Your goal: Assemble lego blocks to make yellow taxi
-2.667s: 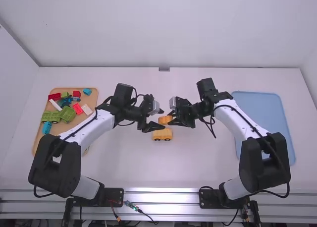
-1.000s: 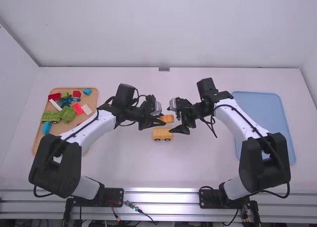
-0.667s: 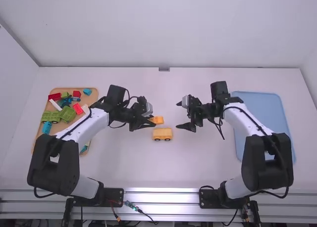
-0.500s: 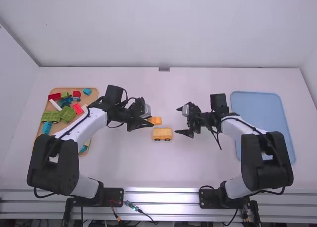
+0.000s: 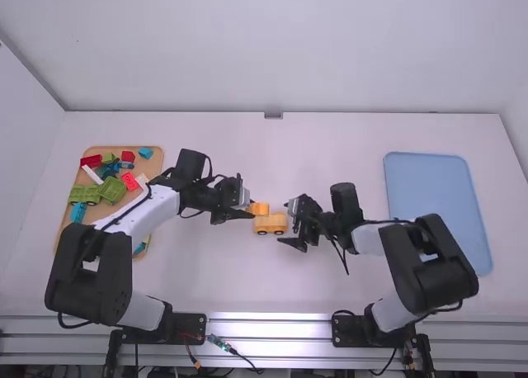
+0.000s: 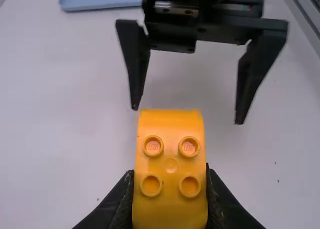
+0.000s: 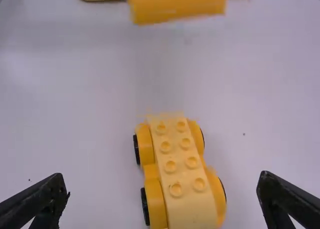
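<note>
Compared with the preceding high view, has lowered right gripper (image 5: 287, 223) and brought it inward, close to the right side of wheeled yellow base (image 5: 271, 224). Holds its fingers spread wide, gripping nothing. Has also moved left gripper (image 5: 250, 213) slightly lower, with curved yellow brick (image 6: 171, 159) pinched between its fingers, studs exposed. Carries brick off the surface, now nearer the base yet separate from it. Leaves base in the same spot, upright on its wheels, studs up. Locates base near mid-worktop, well apart from wooden tray (image 5: 157, 155) at the left and blue tray (image 5: 437, 213) at the right. Extends beyond both grippers as plain surface up to back wall (image 5: 272, 48); meets side wall (image 5: 21, 172) past the wooden tray. Ends on the near side at metal rails (image 5: 268, 328). Consists of smooth white worktop (image 5: 214, 271) marked with a few small dark specks. Stores green blocks (image 5: 113, 190), red block (image 5: 91, 161) and teal block (image 5: 78, 212), among others, in wooden tray. Is enclosed by pale, plain walls.
</note>
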